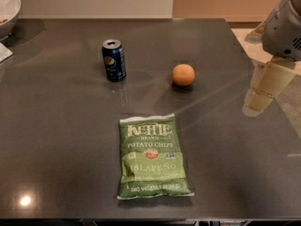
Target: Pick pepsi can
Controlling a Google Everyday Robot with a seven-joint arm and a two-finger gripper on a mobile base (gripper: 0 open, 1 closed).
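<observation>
The pepsi can, dark blue with a silver top, stands upright on the dark table at the back left of centre. My gripper, pale cream below a grey arm, hangs above the table's right edge. It is far to the right of the can, touches nothing and holds nothing.
An orange sits right of the can, between it and the gripper. A green Kettle jalapeño chip bag lies flat in front. A white bowl stands at the back left corner, with a white paper edge below it.
</observation>
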